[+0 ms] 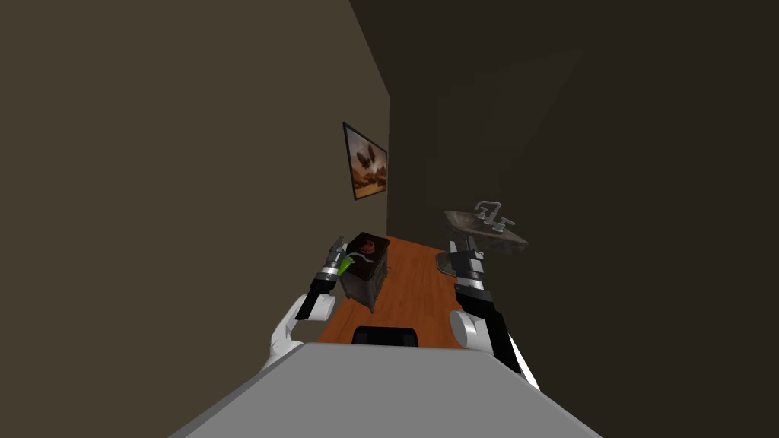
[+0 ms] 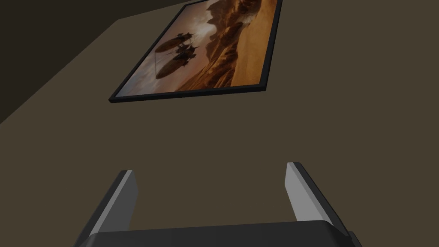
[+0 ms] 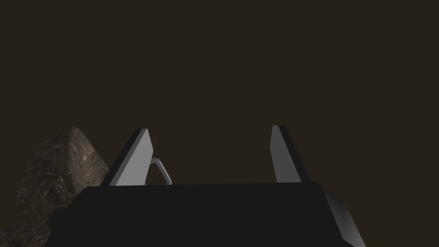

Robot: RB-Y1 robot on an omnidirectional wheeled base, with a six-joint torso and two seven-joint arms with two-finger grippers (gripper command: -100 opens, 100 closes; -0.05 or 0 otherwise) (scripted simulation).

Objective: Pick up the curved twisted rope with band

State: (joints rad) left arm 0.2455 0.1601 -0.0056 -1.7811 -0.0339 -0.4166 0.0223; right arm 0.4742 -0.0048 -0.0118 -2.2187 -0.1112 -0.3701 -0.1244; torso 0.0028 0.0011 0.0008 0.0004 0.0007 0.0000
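Bathroom corner, robot at a dark cabinet [image 1: 370,287]: the rope [image 1: 362,258], judged to be the pale curved strand with a green end, lies on the cabinet's top, beside a red thing [image 1: 370,245]. The left gripper [image 2: 210,168] hangs just beside the rope's green end at the cabinet's near left corner. Its fingers [image 2: 125,199] stand wide apart with nothing between them, and they aim up at the wall and a framed picture [image 2: 205,51], not down at the rope. The right gripper [image 3: 210,128] is also spread wide and empty, well apart from the cabinet and close under a stone-look sink [image 1: 487,232].

The risks lie in the next move. The left hand has to tip down before it can close. A swing made this close to the top could sweep the rope over the edge to the orange floor [image 1: 414,293], or knock the red thing. Thin blades may catch only part of a twisted strand, which could then slip free on the lift. Any shift of the torso could bump the right arm into the sink's rim.
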